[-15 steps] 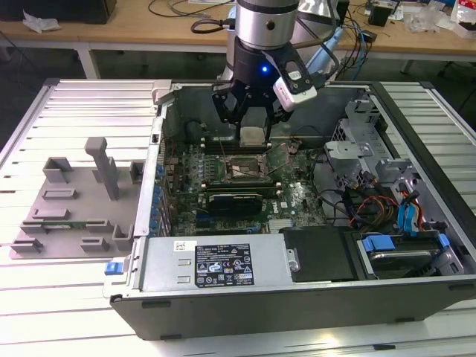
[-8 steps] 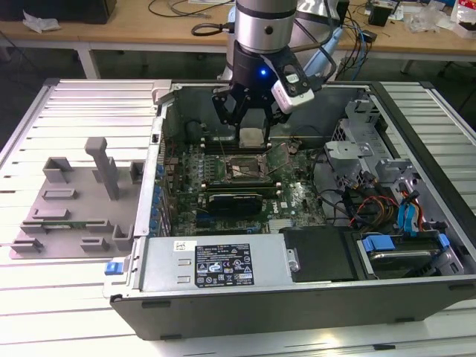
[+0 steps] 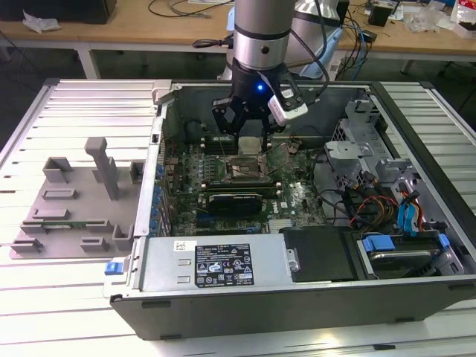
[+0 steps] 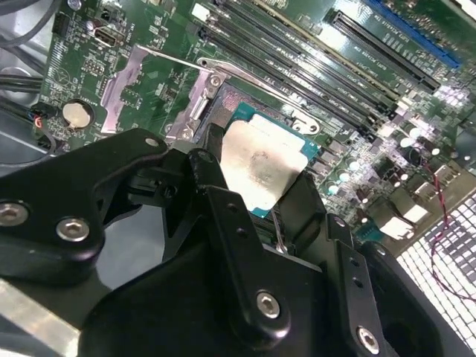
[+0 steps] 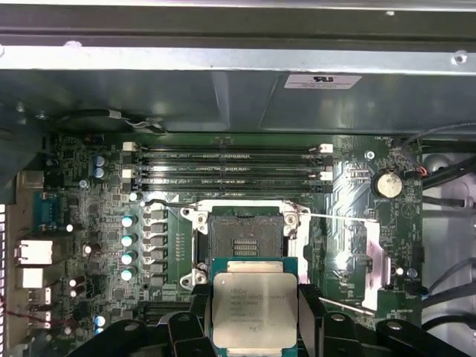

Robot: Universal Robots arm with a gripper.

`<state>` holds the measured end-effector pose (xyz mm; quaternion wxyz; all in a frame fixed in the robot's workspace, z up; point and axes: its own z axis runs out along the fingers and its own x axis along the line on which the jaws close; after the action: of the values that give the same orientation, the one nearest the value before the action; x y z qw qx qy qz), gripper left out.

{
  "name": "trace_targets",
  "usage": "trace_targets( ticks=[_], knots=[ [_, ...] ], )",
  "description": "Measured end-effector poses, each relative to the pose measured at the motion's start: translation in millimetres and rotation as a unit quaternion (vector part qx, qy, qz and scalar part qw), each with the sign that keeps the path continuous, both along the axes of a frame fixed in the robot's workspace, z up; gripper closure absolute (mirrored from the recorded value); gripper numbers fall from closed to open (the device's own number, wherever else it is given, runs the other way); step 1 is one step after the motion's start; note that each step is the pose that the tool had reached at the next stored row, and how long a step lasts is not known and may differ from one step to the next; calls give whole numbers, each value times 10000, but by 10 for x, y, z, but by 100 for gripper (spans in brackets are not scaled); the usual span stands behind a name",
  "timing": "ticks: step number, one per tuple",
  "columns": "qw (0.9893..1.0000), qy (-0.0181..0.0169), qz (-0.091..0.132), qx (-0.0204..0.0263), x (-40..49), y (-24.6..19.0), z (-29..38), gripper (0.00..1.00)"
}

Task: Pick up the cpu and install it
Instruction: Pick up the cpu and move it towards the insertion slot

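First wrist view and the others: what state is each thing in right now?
Cpu: held by two edges, not yet in the socket.
Gripper: shut on the cpu.
Socket: empty, cover swung open.
Computer case: lying flat, side open.

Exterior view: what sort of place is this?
Probably an electronics or robotics workshop: an opened computer case on a slatted table, cluttered wooden workbenches behind, and a gripper holding the cpu over the motherboard.
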<state>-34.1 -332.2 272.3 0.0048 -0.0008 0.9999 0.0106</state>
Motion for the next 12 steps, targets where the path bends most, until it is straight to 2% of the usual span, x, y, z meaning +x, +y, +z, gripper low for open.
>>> trace_targets(
  ticks=[3, 9, 12],
  knots=[
    [10000, 0, 0, 0, 0, 0, -2, 45],
    [10000, 0, -1, 1, 27, 0, -77, 45],
    [10000, 0, 0, -1, 30, 0, -84, 45]
  ],
)
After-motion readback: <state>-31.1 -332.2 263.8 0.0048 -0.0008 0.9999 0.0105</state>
